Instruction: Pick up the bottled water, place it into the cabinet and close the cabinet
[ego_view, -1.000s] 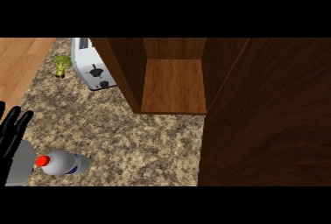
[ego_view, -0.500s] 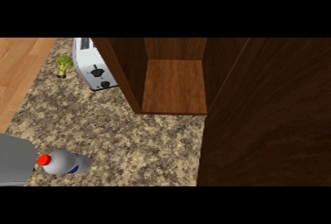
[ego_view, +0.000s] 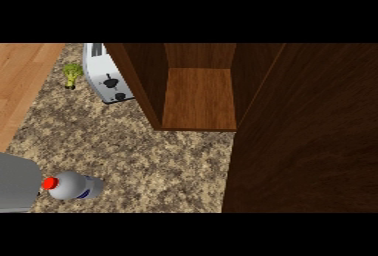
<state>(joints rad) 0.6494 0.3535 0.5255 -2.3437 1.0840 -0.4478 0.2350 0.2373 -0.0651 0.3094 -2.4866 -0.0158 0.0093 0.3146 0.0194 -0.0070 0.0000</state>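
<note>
Bottled water (ego_view: 72, 185) sits at the lower left of the granite-patterned tabletop (ego_view: 155, 150). Its red cap (ego_view: 49, 183) points left and its pale body carries a blue label band. From this steep angle it cannot be told whether the bottle stands upright or lies on its side.

A grey object stands at the left edge, and the cap appears right against its border, though contact cannot be confirmed. Neither hand shows, so whether either is wide, narrow or holding anything cannot be told.

The cabinet (ego_view: 199, 97) is open at upper centre, well apart from the bottle, with its wooden shelf bare. The broad dark panel (ego_view: 306, 140) filling the right side is probably its open door. A toaster (ego_view: 108, 75) stands just beside the cabinet's left wall, with a small head of broccoli (ego_view: 71, 75) near it.

Handling, as judged: the bottle is likely light to moderate in weight. Its thin plastic wall would give slightly under pressure, and its surface is smooth and rather slippery. The liquid inside may shift if the bottle is tilted quickly. The best hold is round the middle of the body, at or near the label, with the thumb opposite the fingers. The narrow cap offers little surface and would let the bottle swing.
</note>
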